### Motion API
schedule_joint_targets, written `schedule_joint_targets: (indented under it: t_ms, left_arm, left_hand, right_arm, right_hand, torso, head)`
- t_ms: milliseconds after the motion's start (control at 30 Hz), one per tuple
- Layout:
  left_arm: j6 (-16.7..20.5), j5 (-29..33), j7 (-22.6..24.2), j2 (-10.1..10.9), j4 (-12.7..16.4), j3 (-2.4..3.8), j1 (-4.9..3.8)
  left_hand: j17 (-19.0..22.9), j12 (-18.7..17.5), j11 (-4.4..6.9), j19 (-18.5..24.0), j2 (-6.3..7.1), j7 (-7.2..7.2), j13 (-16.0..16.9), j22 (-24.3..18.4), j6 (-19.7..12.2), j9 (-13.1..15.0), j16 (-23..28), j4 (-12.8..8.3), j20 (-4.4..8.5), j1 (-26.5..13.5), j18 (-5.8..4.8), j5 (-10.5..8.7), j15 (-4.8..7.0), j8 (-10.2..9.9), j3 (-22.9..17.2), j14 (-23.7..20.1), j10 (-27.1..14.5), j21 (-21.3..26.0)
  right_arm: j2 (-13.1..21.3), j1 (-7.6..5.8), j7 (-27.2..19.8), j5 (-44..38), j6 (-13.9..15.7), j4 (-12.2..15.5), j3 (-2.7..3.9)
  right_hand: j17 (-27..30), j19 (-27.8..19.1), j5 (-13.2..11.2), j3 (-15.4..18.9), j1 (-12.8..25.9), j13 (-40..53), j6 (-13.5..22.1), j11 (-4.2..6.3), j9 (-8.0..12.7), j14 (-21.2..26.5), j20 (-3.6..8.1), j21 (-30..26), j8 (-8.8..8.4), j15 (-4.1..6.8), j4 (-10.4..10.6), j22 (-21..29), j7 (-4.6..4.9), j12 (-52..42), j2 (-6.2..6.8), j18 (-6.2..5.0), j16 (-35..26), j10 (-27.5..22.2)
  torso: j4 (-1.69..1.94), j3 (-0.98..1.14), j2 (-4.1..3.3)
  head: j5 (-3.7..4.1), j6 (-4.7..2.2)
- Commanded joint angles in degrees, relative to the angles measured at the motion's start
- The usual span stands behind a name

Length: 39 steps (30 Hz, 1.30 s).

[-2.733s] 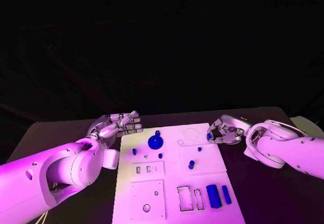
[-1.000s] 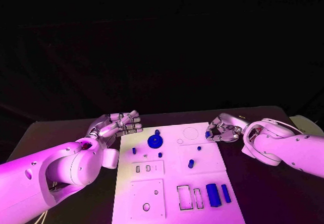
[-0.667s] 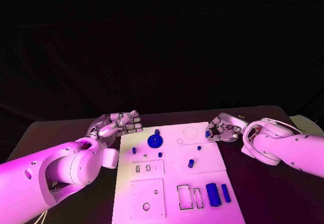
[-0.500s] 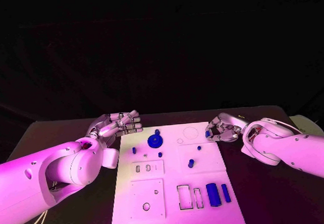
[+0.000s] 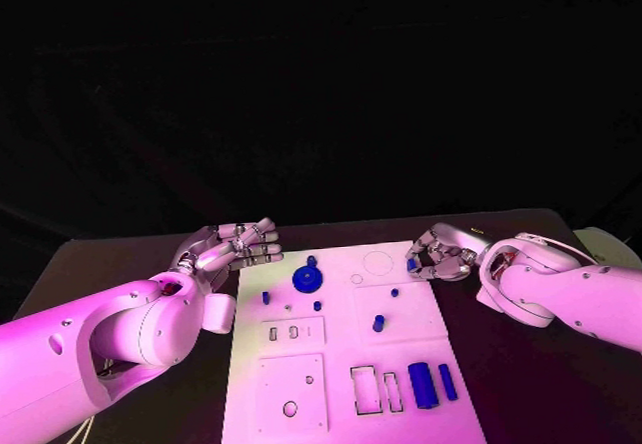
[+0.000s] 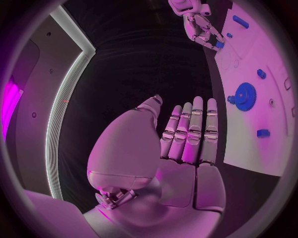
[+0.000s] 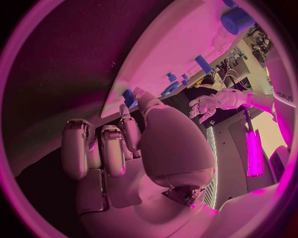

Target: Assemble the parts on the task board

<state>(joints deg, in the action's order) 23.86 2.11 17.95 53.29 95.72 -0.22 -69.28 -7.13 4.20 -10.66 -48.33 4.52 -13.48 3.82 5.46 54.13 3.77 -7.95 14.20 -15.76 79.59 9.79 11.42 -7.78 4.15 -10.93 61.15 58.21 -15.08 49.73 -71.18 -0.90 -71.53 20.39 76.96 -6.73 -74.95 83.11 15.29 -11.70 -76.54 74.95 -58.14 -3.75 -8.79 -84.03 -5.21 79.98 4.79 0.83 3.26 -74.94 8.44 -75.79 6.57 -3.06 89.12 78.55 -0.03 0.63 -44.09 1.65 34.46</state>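
Observation:
The white task board (image 5: 347, 426) lies in the middle of the black table. My right hand (image 5: 444, 255) is at the board's far right edge, and its thumb and a finger pinch a small blue part (image 5: 411, 264) (image 7: 128, 96). Off the board's far left corner hovers my left hand (image 5: 236, 246) (image 6: 186, 144), fingers straight and side by side, holding nothing. A blue gear (image 5: 307, 279) (image 6: 244, 94) sits on the far part of the board, with small blue pegs (image 5: 377, 324) near it. Two blue bars (image 5: 424, 387) lie near the front right.
Empty rectangular slots (image 5: 368, 392) are cut beside the bars, and a square plate with holes (image 5: 293, 396) fills the board's front left. Bare black table (image 5: 107, 273) runs along both sides of the board, under my arms.
My right hand has crept slightly toward the far edge of the board with the small blue part in its pinch. The left hand has stayed put.

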Motion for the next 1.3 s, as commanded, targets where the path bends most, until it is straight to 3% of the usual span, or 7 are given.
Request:
schedule_joint_targets:
  t_ms: [33,400,567,767,967,1100,1300]
  left_arm:
    - [-1.07,0.07,0.07,-0.08,0.15,0.04,-0.05]
    - [-1.06,0.07,-0.03,-0.08,0.14,0.04,-0.05]
    - [-1.08,0.07,-0.11,-0.07,0.14,0.04,-0.05]
    - [-1.14,0.07,-0.17,-0.07,0.07,0.04,-0.05]
    - [-1.34,0.07,-0.43,-0.19,-0.31,0.04,-0.05]
    - [-1.56,0.07,-0.62,-0.56,-0.77,0.01,-0.05]
    - [-1.77,0.07,-0.83,-1.21,-1.84,-0.07,-0.05]
  left_hand:
    - [-0.06,-0.28,-0.03,0.17,-0.40,-0.26,-0.05,-0.07,-0.14,0.00,0.27,-0.34,-0.32,-0.04,0.72,0.04,-0.22,-0.24,0.07,0.03,-0.34,0.26]
    - [-0.06,-0.28,-0.03,0.17,-0.40,-0.26,-0.05,-0.07,-0.14,0.00,0.27,-0.34,-0.32,-0.04,0.72,0.04,-0.22,-0.24,0.07,0.03,-0.34,0.26]
    - [-0.06,-0.28,-0.03,0.17,-0.40,-0.26,-0.05,-0.07,-0.14,0.00,0.27,-0.34,-0.32,-0.04,0.72,0.04,-0.22,-0.24,0.07,0.03,-0.34,0.26]
    - [-0.06,-0.28,-0.03,0.17,-0.40,-0.26,-0.05,-0.07,-0.14,0.00,0.27,-0.34,-0.32,-0.04,0.72,0.04,-0.22,-0.24,0.07,0.03,-0.34,0.26]
    - [-0.06,-0.28,-0.03,0.17,-0.40,-0.26,-0.05,-0.07,-0.14,0.00,0.27,-0.34,-0.32,-0.04,0.72,0.04,-0.22,-0.24,0.07,0.03,-0.34,0.26]
    - [-0.06,-0.28,-0.03,0.17,-0.40,-0.26,-0.05,-0.07,-0.14,0.00,0.27,-0.34,-0.32,-0.04,0.72,0.04,-0.22,-0.24,0.07,0.03,-0.34,0.26]
    - [-0.08,-0.31,-0.06,0.18,-0.42,-0.30,-0.05,-0.09,-0.19,-0.01,0.34,-0.34,-0.32,-0.03,0.72,0.04,-0.24,-0.27,0.09,0.02,-0.40,0.27]
  right_arm:
    - [-0.11,0.05,-0.02,-0.61,-0.38,-0.01,0.00]
    - [-0.25,0.06,-0.28,-0.55,-0.21,-0.07,0.00]
    - [-0.23,0.07,-0.20,-0.56,0.17,-0.07,0.00]
    - [-0.09,0.08,0.16,-0.91,1.79,0.80,0.00]
    - [0.94,-0.29,2.67,-1.80,2.49,5.14,0.04]
    - [1.28,-0.94,4.79,-3.56,3.44,9.45,0.07]
    - [-0.20,-1.52,7.31,-6.84,4.28,14.68,0.09]
  right_hand:
    - [-13.48,0.13,-0.12,-0.22,-0.03,1.62,-0.63,0.22,-0.11,-5.59,-0.37,0.06,0.26,-0.31,-0.19,-4.46,-0.09,-0.40,-0.78,0.18,0.29,0.20]
    - [-13.75,0.51,-0.41,-1.49,-1.01,2.90,-3.37,1.12,-0.63,-5.66,0.10,0.51,1.81,0.37,-0.55,-5.08,-1.18,-1.82,-2.80,0.29,0.39,1.54]
    - [-13.84,0.66,-2.46,-2.43,-1.54,3.38,-5.09,1.91,-1.11,-5.68,0.68,0.68,3.02,1.05,-0.88,-5.37,-2.09,-2.32,-4.03,0.35,0.42,2.09]
    - [-14.08,0.86,-2.75,-2.72,-1.65,3.44,-5.28,2.07,-1.20,-5.74,0.85,0.95,3.25,1.20,-0.99,-5.68,-2.27,-2.37,-4.27,0.43,0.51,2.16]
    - [-14.39,0.99,-2.74,-3.42,-1.81,2.70,-4.73,2.07,-1.17,-5.81,1.04,1.12,3.18,1.30,-1.13,-5.93,-2.18,-1.54,-4.96,0.50,0.63,1.55]
    - [-14.57,1.07,-2.68,-3.68,-1.85,2.54,-4.52,2.04,-1.16,-5.85,1.06,1.23,3.14,1.28,-1.17,-6.07,-2.13,-1.34,-5.20,0.54,0.70,1.41]
    - [-14.66,1.09,-2.54,-3.79,-1.85,2.68,-4.48,2.03,-1.17,-5.87,1.07,1.25,3.17,1.27,-1.19,-6.10,-2.12,-1.48,-5.29,0.55,0.73,1.53]
  torso:
    - [-0.01,0.01,0.00]
    - [-0.02,0.02,0.00]
    - [-0.01,0.02,-0.01]
    - [-0.03,0.04,0.05]
    - [0.02,-0.02,0.20]
    - [0.09,-0.07,0.41]
    - [0.24,-0.21,0.89]
  head:
    - [-0.01,0.01]
    - [0.04,0.16]
    - [0.02,0.25]
    - [-0.05,0.23]
    - [-0.23,0.41]
    - [-0.48,0.56]
    - [-0.89,0.74]
